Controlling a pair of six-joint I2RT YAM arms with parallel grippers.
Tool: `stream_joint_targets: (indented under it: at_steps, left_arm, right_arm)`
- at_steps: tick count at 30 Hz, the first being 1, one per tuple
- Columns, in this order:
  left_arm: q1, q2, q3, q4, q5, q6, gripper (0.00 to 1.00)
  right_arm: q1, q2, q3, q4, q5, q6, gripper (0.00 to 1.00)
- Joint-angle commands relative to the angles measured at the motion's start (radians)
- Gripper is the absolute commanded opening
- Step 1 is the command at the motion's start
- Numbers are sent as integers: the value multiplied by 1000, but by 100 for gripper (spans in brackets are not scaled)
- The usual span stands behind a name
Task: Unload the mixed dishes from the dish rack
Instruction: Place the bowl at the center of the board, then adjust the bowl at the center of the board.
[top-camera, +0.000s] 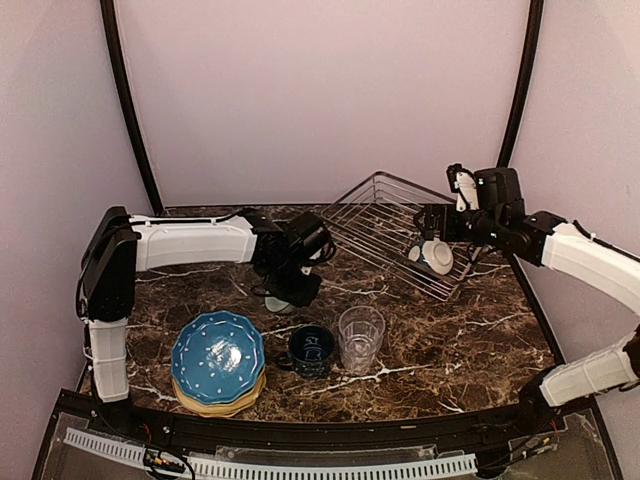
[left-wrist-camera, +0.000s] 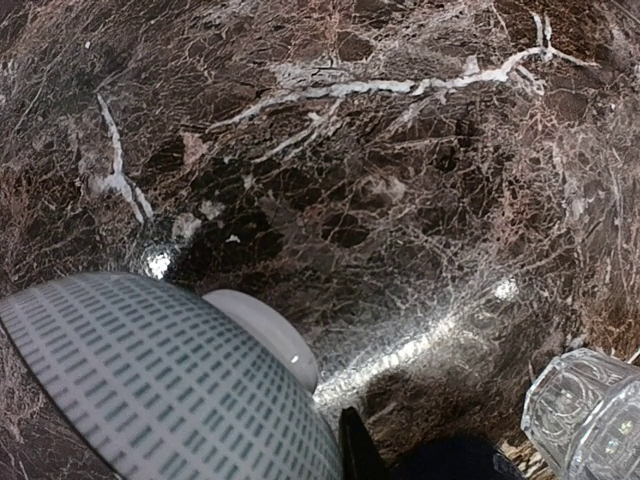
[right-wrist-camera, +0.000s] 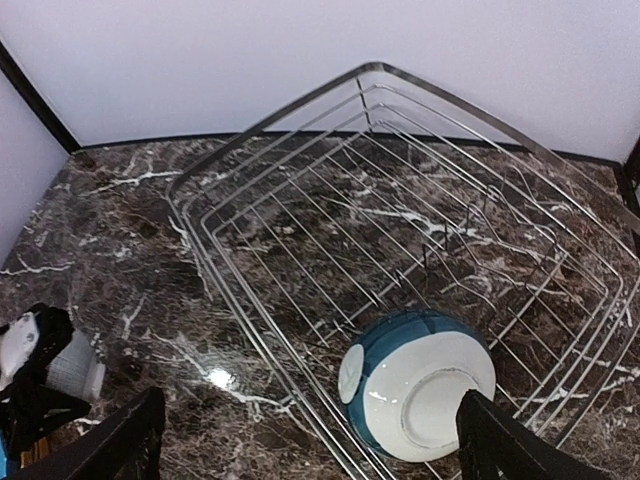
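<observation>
- While two glossy ceramic bowls (right-wrist-camera: 420, 395), one blue and one white, lie together in the silver wire dish rack (right-wrist-camera: 300, 200), unloading looks nearly done; I see nothing else inside.
- The right claw (right-wrist-camera: 310, 425) gapes wide just above those bowls, gripping nothing.
- The left claw (top-camera: 287, 288), narrowed, seems to pinch a white dash-patterned bowl (left-wrist-camera: 150, 380) low over the dark veined marble bench (left-wrist-camera: 400, 200).
- Already out of the rack: scalloped blue dotted plate (top-camera: 217, 352) stacked on a mustard plate (top-camera: 222, 404), navy mug (top-camera: 312, 350), faceted clear glass tumbler (top-camera: 360, 338).
</observation>
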Motion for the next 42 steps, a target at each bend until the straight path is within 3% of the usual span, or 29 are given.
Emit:
stream_joint_targets:
  at_steps: [1,16,26,34,42]
  left_arm:
    - [-5,13,54,-36,-67,28,3]
    - [-6,38,32,-35,-43,45,37]
    - [-11,-116,-23,30,-6,73,64]
    - [-17,-216,-87,84,20,82,72]
    - [-17,-210,-128,145,39,55,76]
  right_arm:
    - [-9,142,111,-194,127,8,99]
    - [7,561,509,-537,365,147,99]
    - [57,768,709,-688,512,200,99]
    - [77,875,795,-839,600,265,99]
    - [76,840,704,-789,551,237,99]
